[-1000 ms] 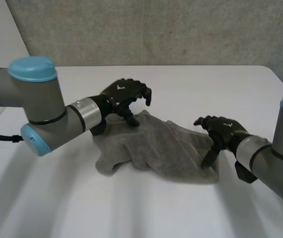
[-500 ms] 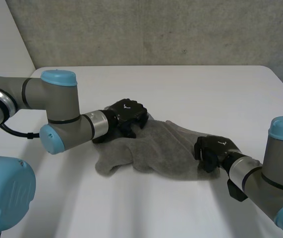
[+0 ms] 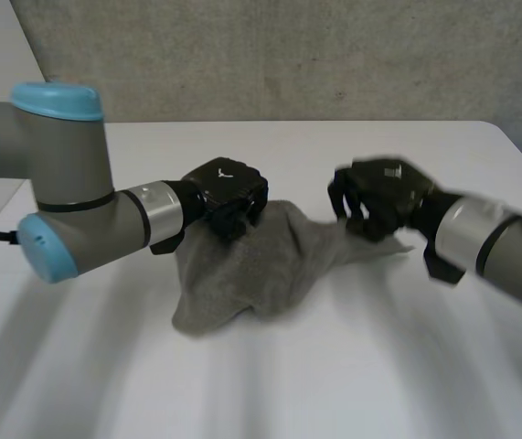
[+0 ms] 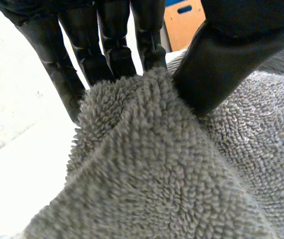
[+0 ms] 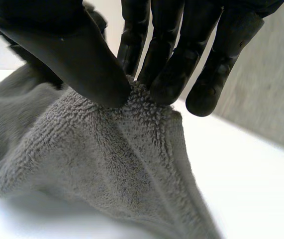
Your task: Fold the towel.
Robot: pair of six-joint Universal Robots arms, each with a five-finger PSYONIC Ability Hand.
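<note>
Two pinches on one cloth.

Broad white table [image 3: 407,366]: the working surface.

Crumpled grey terry-cloth towel [image 3: 251,274]: lies at the middle of the table. Its near-left part rests in a heap, and its far side is lifted off the surface between my hands.

My left hand [image 3: 229,197]: at the towel's far-left part; I cannot tell whether this is a corner or an edge. A ridge of pile is nipped between my fingers [image 4: 109,45] and thumb [image 4: 216,69].

My right hand [image 3: 379,197]: at the far-right corner, raised clear of the table. The corner is caught between thumb [image 5: 82,59] and fingertips [image 5: 166,64], and the cloth slopes tautly from it down toward the heap.

Step in hand, as I judge it: lifting and spreading the towel so that it can be laid flat before the fold. To do it well:
- Hold both pinches firm, since each grips only a small nip of pile that could slip.
- Draw my hands apart, left and right, until the far edge runs straight between them.
- Raise them evenly, so the near-left heap unrolls under its own weight.
- Stop short of a pull hard enough to drag one end out of its pinch.
</note>
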